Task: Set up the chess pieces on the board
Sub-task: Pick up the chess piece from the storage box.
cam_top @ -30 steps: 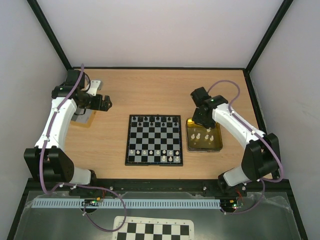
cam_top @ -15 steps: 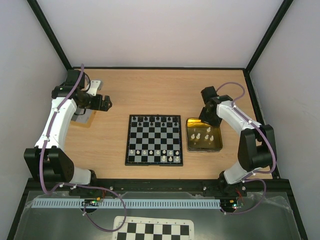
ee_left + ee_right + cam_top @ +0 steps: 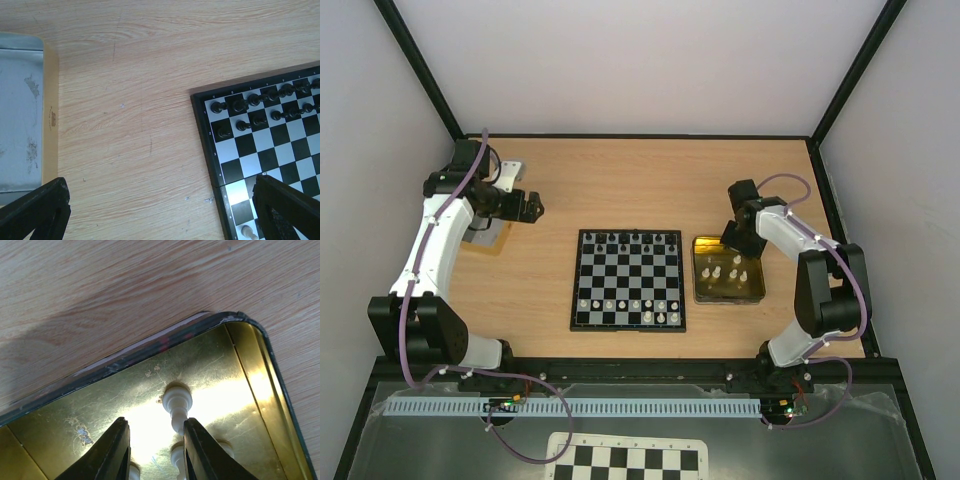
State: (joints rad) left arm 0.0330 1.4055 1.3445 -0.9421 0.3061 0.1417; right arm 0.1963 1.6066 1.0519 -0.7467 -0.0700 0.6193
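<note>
The board [image 3: 574,290] lies mid-table, with black chessmen along its far rows and white chess pieces [image 3: 625,303] along its near rows. Several more white pieces [image 3: 730,270] stand in the gold tin tray [image 3: 730,300] to its right. My right gripper [image 3: 738,240] is over the tray's far edge. In the right wrist view it [image 3: 156,432] is open, low inside the tray [image 3: 235,355], and one white piece [image 3: 177,402] stands just beyond its fingertips, close to the right finger [image 3: 200,450]. My left gripper [image 3: 528,207] hangs open and empty over bare wood [image 3: 160,200] left of the board [image 3: 205,135].
A grey tin with a tan edge [image 3: 20,110] sits on the far left of the table [image 3: 485,235]. A white-framed checker sheet [image 3: 625,462] lies below the arms' base rail. Black enclosure posts and white walls close in the table.
My right gripper has moved to the right along the tray's far edge, and its arm has folded in closer. The left arm has not moved.
</note>
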